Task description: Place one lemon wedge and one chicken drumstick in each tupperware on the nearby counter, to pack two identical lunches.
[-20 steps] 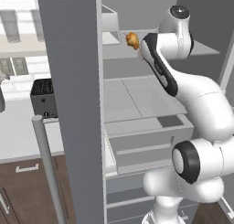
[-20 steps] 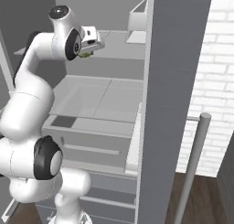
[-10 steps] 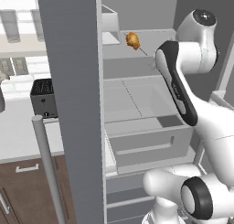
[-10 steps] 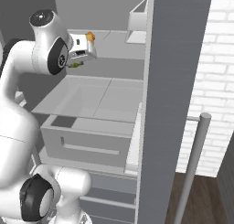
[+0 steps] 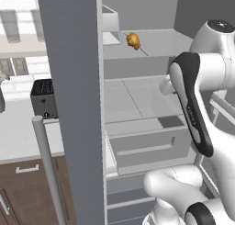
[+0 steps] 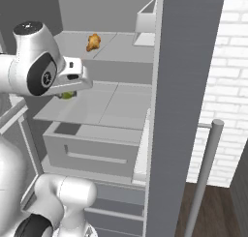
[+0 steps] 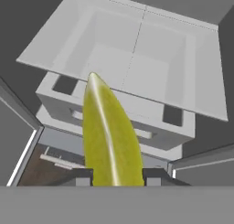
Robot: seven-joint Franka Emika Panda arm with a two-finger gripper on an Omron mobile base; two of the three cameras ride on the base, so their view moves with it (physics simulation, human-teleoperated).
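Lemon wedge pinched between nearly closed gripper fingers, held above open fridge drawer, chicken drumstick on upper fridge shelf, toaster on counter.

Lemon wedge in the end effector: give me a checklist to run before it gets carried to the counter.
1. Lemon wedge clamped between the end effector fingers: ok.
2. Wedge out of the fridge, hanging in front of the drawer: ok.
3. Chicken drumstick on the upper fridge shelf, not yet taken: ok.
4. Fridge door open: ok.
5. Counter by the toaster visible to the left: ok.
6. Tupperware position: cannot tell.
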